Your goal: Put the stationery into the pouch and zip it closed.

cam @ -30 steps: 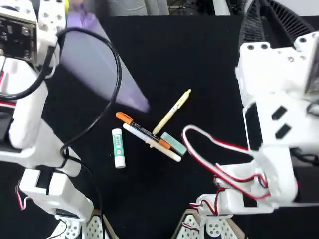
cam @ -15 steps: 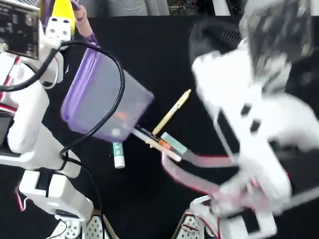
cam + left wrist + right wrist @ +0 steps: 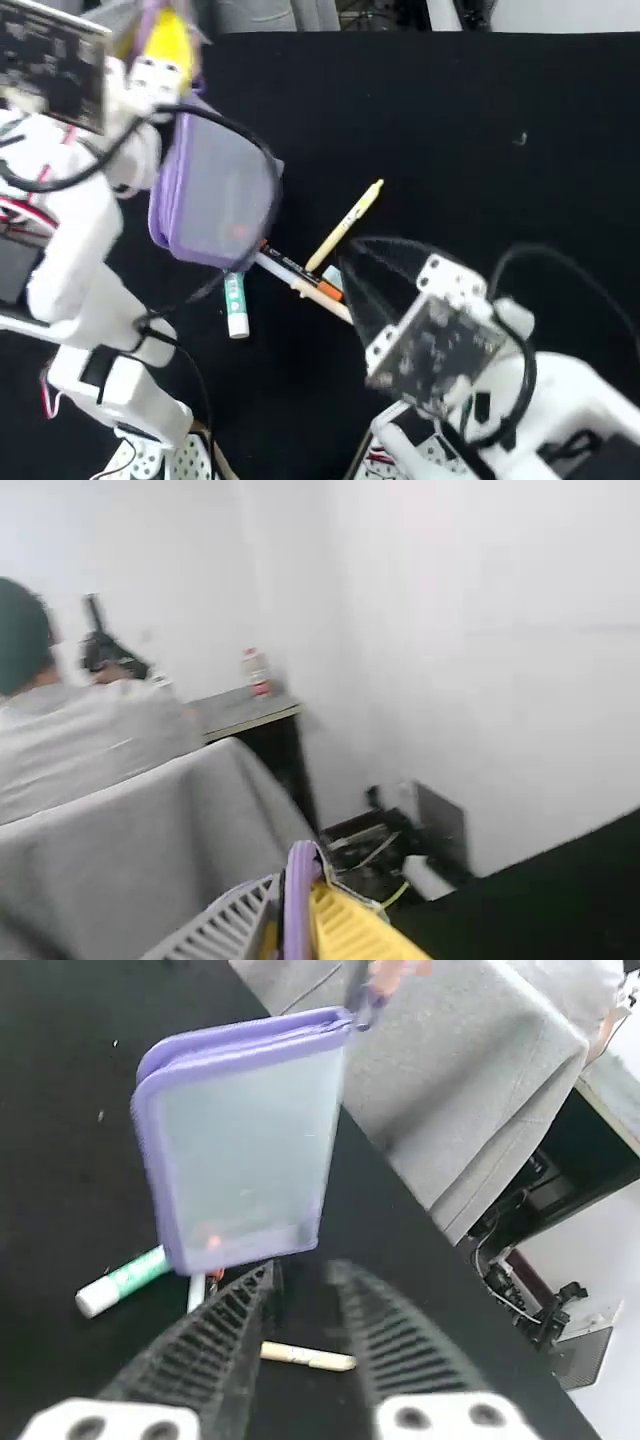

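Purple pouch (image 3: 215,195) hangs over, perhaps hiding, pens (image 3: 300,275).

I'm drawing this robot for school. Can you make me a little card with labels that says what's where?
pouch: purple, see-through, hanging above the table
left end effector: shut on the pouch's top corner
right end effector: open, empty, pointed toward the pouch
on the table: glue stick, yellow pen and orange marker, all outside the pouch
zip: cannot tell if open or closed
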### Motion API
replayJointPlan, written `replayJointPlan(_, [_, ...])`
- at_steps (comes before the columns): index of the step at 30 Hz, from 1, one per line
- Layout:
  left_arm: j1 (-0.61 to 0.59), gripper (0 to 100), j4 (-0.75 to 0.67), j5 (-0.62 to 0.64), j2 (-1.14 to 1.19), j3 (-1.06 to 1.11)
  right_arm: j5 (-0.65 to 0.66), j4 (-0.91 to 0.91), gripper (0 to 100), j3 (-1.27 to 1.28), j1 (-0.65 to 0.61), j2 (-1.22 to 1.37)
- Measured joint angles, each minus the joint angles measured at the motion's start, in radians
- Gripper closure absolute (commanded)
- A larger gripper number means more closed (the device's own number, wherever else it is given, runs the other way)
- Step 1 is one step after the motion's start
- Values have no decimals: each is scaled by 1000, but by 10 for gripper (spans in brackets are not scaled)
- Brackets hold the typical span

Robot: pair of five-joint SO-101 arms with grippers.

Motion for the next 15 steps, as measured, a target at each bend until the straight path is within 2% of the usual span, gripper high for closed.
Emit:
replayJointPlan(5, [166, 971, 0, 0, -25, 0, 48, -11, 789, 230, -2, -193])
replayJointPlan(9, [281, 971, 0, 0, -63, 0, 115, -12, 775, 328, 25, -348])
replayJointPlan(15, [305, 971, 0, 0, -121, 0, 183, -110, 768, 525, 144, -549])
